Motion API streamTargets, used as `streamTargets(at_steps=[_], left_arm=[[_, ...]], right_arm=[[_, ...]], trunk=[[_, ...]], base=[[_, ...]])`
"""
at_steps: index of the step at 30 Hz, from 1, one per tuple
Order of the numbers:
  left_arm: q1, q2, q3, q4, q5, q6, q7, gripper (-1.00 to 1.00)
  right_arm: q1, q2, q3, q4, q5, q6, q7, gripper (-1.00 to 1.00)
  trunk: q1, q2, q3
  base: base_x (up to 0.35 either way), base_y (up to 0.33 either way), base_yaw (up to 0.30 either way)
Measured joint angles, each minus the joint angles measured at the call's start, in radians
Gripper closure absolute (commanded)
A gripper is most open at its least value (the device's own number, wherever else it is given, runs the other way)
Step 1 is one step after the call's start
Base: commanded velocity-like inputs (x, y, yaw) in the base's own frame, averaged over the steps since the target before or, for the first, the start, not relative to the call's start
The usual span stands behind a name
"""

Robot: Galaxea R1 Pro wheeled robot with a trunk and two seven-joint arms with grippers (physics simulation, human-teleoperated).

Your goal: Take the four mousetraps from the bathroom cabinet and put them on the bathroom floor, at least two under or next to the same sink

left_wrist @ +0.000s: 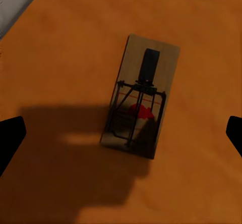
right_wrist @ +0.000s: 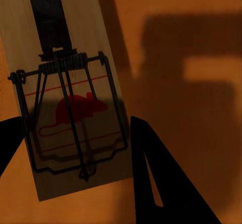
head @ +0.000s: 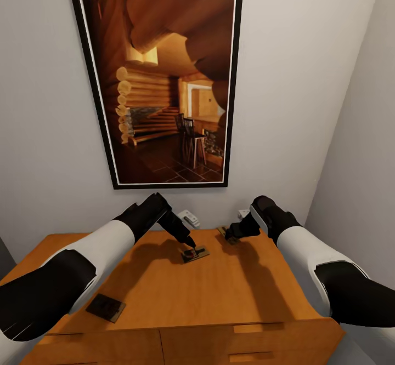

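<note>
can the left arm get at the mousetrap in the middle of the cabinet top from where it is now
Probably yes. The left gripper hangs open right above that mousetrap on the cabinet, its fingers wide on either side, nothing between them.

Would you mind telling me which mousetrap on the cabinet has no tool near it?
The front-left mousetrap, near the cabinet's front edge. The middle mousetrap sits under the left tool; the back mousetrap is at the right tool.
</note>
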Motion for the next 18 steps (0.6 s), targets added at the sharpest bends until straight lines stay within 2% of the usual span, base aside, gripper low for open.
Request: streamTargets(at_steps=[8, 18], left_arm=[[0.0, -0.001, 0.0, 0.0, 0.0, 0.002, -0.004, -1.0], [0.0, 0.0, -0.004, 0.001, -0.001, -0.008, -0.004, -1.0]], right_arm=[[0.0, 0.0, 0.0, 0.0, -0.001, -0.001, 0.0, 1.0], [0.0, 0.0, 0.0, 0.0, -0.001, -0.001, 0.001, 1.0]], trunk=[[0.0, 0.0, 0.0], [0.0, 0.0, 0.0]], base=[[0.131, 0.121, 0.0], [0.026, 0.025, 0.0]])
